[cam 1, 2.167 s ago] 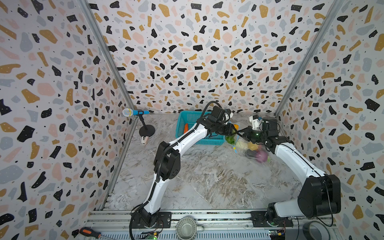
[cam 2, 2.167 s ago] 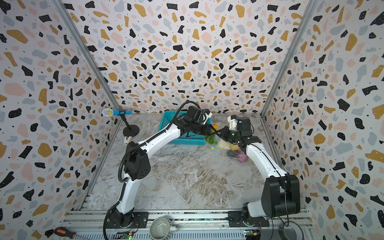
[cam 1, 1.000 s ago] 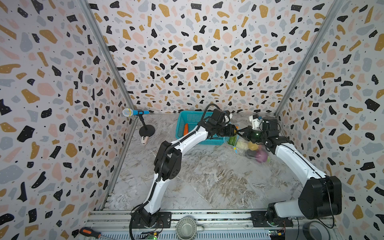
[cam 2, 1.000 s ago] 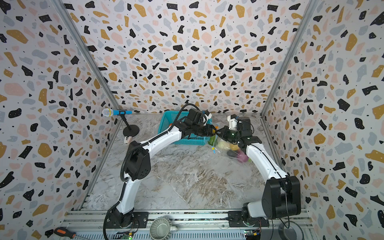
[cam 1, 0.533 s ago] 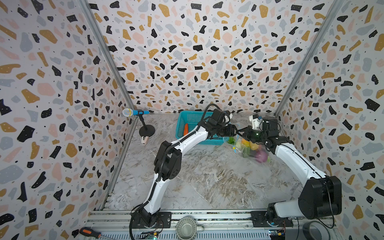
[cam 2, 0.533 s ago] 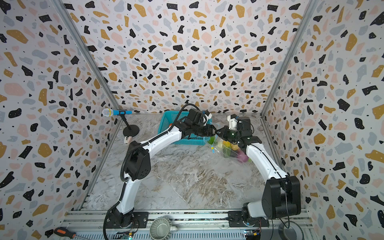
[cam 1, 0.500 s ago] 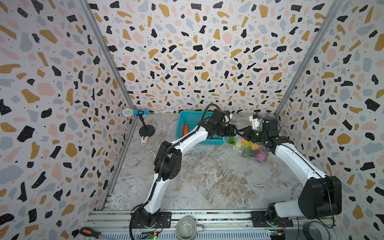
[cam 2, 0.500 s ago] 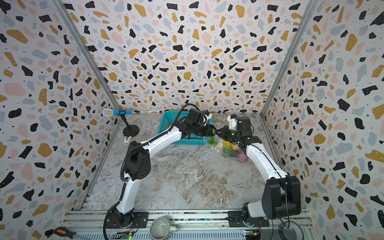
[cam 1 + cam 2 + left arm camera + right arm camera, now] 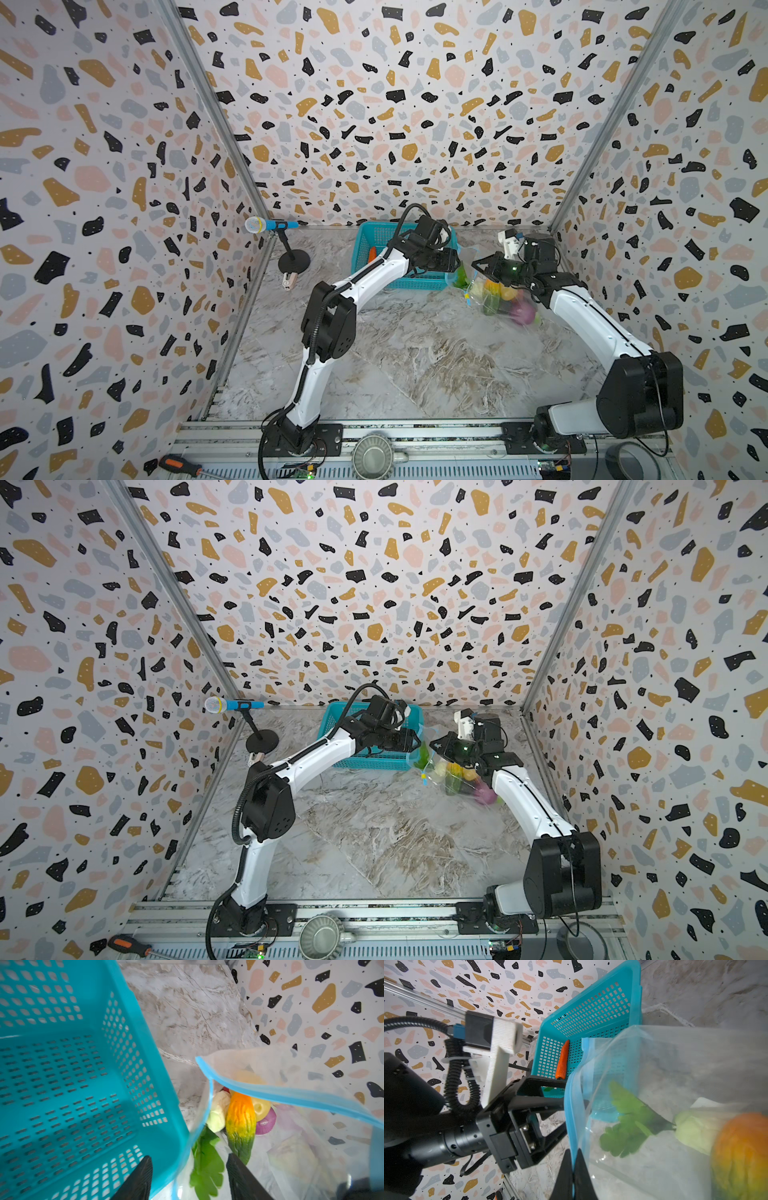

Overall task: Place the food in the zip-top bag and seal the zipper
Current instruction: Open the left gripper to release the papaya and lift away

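While clear bag (image 9: 291,1068) gapes, perforated plastic basket (image 9: 126,1051)

The bag (image 9: 675,1053) is clear, crinkly plastic; the basket (image 9: 62,1084) is smooth, perforated teal plastic; the floor (image 9: 415,353) looks like marbled stone.

1. A marbled tabletop (image 9: 415,353) carries everything.
2. Far middle: a teal basket (image 9: 415,284) stands on it.
3. Far left: a microphone stand (image 9: 294,261), with a small pale piece (image 9: 289,279) just beside its base.
4. Far right: the zip-top bag (image 9: 498,301); I can't tell whether it touches the marble.
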`<state>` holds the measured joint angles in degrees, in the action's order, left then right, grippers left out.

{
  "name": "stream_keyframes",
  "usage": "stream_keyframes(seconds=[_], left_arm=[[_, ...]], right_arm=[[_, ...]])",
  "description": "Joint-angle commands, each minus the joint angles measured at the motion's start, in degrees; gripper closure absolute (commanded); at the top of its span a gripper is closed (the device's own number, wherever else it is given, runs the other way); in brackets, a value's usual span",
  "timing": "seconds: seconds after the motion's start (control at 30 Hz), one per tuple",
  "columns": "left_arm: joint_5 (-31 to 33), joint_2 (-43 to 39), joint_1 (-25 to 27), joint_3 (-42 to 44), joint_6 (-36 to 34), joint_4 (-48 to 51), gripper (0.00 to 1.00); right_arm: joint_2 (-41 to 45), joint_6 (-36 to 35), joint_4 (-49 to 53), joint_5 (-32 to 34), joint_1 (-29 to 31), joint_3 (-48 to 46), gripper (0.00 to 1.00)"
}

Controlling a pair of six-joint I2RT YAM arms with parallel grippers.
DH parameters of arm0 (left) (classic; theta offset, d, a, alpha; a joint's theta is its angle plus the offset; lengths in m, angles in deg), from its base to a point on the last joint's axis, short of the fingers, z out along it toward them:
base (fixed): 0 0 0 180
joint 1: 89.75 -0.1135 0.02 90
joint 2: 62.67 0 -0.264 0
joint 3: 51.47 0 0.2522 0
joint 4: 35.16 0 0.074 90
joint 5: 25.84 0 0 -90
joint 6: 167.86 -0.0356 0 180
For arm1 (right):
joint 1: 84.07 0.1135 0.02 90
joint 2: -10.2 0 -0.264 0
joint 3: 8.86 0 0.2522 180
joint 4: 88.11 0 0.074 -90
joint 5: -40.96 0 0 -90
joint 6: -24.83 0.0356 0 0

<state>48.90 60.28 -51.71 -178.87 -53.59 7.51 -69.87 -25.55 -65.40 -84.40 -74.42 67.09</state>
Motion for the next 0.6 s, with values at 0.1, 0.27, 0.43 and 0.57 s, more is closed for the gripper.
stream_keyframes(seconds=[0.1,0.27,0.43,0.57], left_arm=[[10.5,-2.7,-2.3,-3.1,-4.3,6.8,0.39],[17.2,-0.9,-5.2,-5.7,-6.3,12.3,0.37],[22.5,2.4,-8.8,-8.7,-7.9,16.5,0.39],[27.7,6.3,-11.2,-12.6,-9.3,19.5,0.43]], right_arm=[[1.9,-0.1,-1.0,-0.6,-0.2,0.3,1.00],[1.6,0.1,-1.3,-0.7,-0.2,-0.1,1.00],[1.4,0.2,-2.1,-1.1,-0.2,-0.1,1.00],[1.1,0.5,-2.6,-1.5,-0.1,-0.1,1.00]])
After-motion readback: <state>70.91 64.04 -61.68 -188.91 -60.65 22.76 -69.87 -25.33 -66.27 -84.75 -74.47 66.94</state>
